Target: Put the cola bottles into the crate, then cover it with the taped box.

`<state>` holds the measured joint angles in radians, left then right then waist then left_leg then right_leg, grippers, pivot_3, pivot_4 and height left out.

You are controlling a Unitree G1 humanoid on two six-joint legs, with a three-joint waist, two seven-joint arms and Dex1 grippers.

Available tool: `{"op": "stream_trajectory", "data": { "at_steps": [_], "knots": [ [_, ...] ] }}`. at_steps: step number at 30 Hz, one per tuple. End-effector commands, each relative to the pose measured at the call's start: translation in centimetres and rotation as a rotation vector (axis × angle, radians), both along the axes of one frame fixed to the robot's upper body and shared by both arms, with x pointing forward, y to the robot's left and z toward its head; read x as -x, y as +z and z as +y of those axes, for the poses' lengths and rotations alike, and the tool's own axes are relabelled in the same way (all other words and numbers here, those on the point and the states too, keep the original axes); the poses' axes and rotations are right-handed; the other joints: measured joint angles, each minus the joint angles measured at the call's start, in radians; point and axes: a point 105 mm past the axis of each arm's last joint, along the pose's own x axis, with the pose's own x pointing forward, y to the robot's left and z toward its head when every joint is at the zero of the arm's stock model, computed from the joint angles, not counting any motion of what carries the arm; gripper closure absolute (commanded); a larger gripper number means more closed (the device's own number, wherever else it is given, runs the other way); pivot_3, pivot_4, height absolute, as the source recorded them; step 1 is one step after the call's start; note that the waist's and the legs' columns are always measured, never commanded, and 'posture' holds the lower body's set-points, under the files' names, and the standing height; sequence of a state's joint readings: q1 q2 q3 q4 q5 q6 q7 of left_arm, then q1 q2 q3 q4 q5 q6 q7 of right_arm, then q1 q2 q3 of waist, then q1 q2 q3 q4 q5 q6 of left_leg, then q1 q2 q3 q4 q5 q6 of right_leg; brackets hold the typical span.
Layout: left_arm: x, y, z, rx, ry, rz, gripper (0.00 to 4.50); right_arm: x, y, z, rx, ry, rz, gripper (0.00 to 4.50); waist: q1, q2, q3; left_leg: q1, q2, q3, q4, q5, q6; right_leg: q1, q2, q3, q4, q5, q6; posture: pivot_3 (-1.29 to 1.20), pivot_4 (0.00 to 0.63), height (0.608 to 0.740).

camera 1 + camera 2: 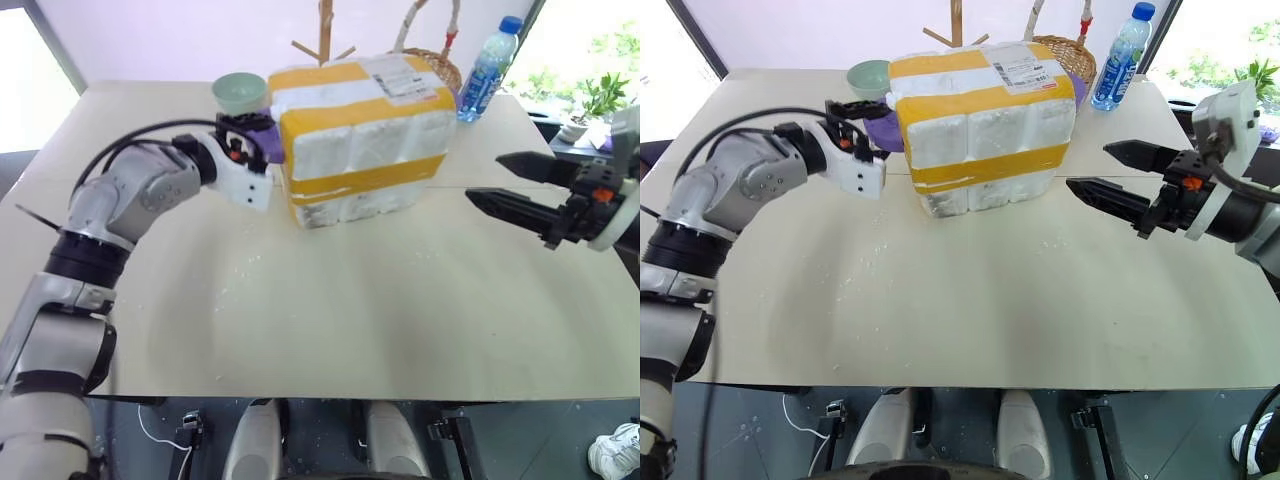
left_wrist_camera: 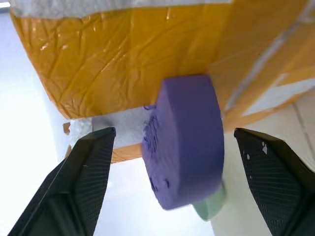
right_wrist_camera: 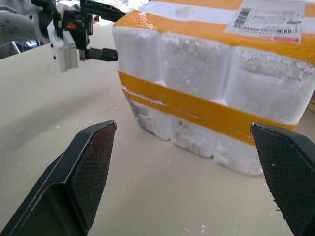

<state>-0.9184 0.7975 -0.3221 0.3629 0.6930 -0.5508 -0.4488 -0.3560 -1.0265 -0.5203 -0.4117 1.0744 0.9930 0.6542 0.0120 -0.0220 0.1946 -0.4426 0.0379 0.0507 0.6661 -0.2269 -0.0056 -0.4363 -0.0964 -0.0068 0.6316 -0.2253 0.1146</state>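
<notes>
The taped box (image 1: 360,140), white foam with yellow tape bands and a white label on top, stands on the table's far middle. The cola bottles and the crate are hidden or out of view. My left gripper (image 1: 262,128) is open at the box's left side, and a purple round piece (image 2: 187,142) lies between its fingers (image 2: 83,167) without either finger touching it. The same gripper (image 3: 110,32) appears beside the box's upper corner. My right gripper (image 1: 1090,167) is open, level with the box's right side and a short way from it, holding nothing.
A pale green bowl (image 1: 240,92) sits behind the left gripper. A blue-capped water bottle (image 1: 488,70), a wicker basket (image 1: 435,65) and a wooden stand (image 1: 325,40) stand behind the box. The table (image 1: 330,320) has white foam crumbs near the box.
</notes>
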Motion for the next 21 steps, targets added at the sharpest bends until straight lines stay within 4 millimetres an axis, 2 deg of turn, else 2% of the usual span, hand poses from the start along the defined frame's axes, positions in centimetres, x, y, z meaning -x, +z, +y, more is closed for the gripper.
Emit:
{"op": "stream_trajectory", "data": {
  "at_steps": [1, 6, 10, 12, 13, 15, 17, 21],
  "knots": [
    [1.7, 1.1, 1.6, 0.057, -0.022, -0.036, 0.8, 0.3, 0.9, -0.3, 0.008, -0.009, -0.055, 0.0, -0.002, 0.0, 0.0, 0.0, 0.0, 0.0, 0.0, 0.0, 0.0, 0.0, 0.0, 0.0, 0.0, 0.0, 0.0, 0.0, 0.15, 0.74],
    [3.9, 0.3, 3.7, 0.2, -0.026, 0.075, 0.8, 0.1, -0.1, -0.9, 0.015, -0.026, -0.026, 0.0, -0.002, 0.0, 0.0, 0.001, 0.001, 0.0, 0.0, 0.0, 0.0, 0.0, 0.0, 0.0, 0.0, 0.0, 0.0, 0.0, 0.15, 0.74],
    [6.1, -2.0, 7.6, 0.622, 0.107, 0.596, 0.8, 0.0, -1.6, -1.6, 0.051, -0.045, 0.012, 0.0, -0.003, 0.001, 0.0, 0.001, 0.001, 0.0, 0.0, 0.0, 0.0, 0.001, 0.0, 0.0, 0.0, 0.0, 0.0, 0.0, 0.15, 0.74],
    [6.9, -0.9, 10.0, 0.977, 0.147, 0.954, 0.8, -0.6, -2.3, -2.3, 0.069, -0.061, 0.025, 0.0, -0.003, 0.0, 0.0, 0.002, 0.002, 0.0, 0.0, 0.0, 0.0, 0.001, 0.0, 0.0, 0.0, 0.0, 0.0, 0.0, 0.15, 0.74],
    [7.2, -0.3, 10.5, 1.088, 0.143, 1.079, 0.8, -0.7, -2.5, -2.5, 0.077, -0.065, 0.028, 0.0, -0.003, 0.0, 0.0, 0.001, 0.002, 0.0, 0.0, 0.0, 0.0, 0.001, 0.001, 0.0, 0.0, 0.0, -0.001, 0.0, 0.15, 0.74],
    [7.2, 1.9, 11.4, 1.202, 0.1, 1.183, 0.8, -1.4, -2.7, -2.8, 0.089, -0.069, 0.03, 0.0, -0.001, 0.0, 0.0, 0.002, 0.004, -0.001, 0.002, 0.0, 0.0, 0.002, 0.004, 0.0, -0.001, 0.0, -0.001, 0.0, 0.15, 0.74],
    [7.3, 3.5, 11.9, 1.233, 0.056, 1.249, 0.8, -2.1, -2.7, -2.9, 0.096, -0.071, 0.028, 0.0, -0.001, 0.0, 0.0, 0.003, 0.004, -0.001, 0.002, 0.0, -0.001, 0.004, 0.004, 0.0, -0.002, -0.001, -0.002, 0.0, 0.15, 0.74],
    [6.8, 4.0, 12.2, 1.19, 0.084, 1.299, 0.8, -3.1, -2.3, -2.8, 0.094, -0.049, 0.022, 0.0, -0.005, 0.002, -0.001, 0.006, 0.003, 0.0, -0.001, 0.0, 0.0, 0.006, 0.004, 0.0, -0.003, -0.002, -0.004, 0.0, 0.15, 0.74]
  ]
}}
